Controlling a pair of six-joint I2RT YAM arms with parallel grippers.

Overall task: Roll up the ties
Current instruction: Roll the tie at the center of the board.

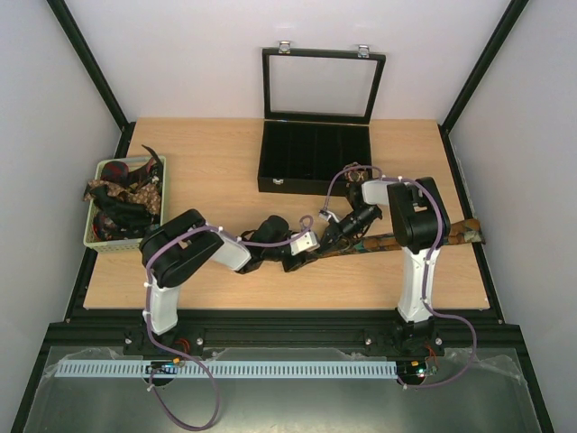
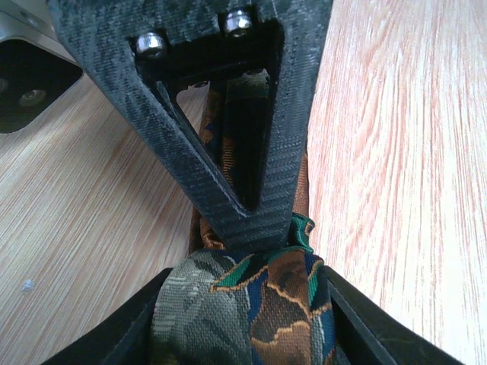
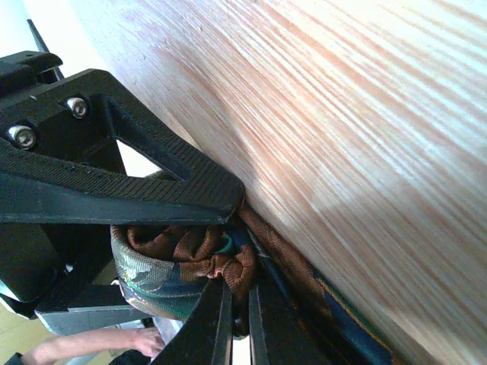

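Some ties [image 1: 122,203] lay in the basket [image 1: 90,236] at the left. In the middle, the left gripper [image 2: 243,308] was half closed around the rolled end of one tie [image 1: 462,233]. The right gripper [image 3: 240,312] pinched the roll's inside, closed tight. The rest lay flat toward the right.

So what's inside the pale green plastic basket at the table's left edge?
A tangled heap of dark patterned fabric ties, some spilling over the basket rim. How many, and the floor, are hidden under the pile.

I read long woven necktie [image 2: 251,312]: grey-green, brown, navy, orange-outlined leaf pattern; plastic slatted basket [image 1: 99,242] pale green; hinged box [image 1: 311,185] black.
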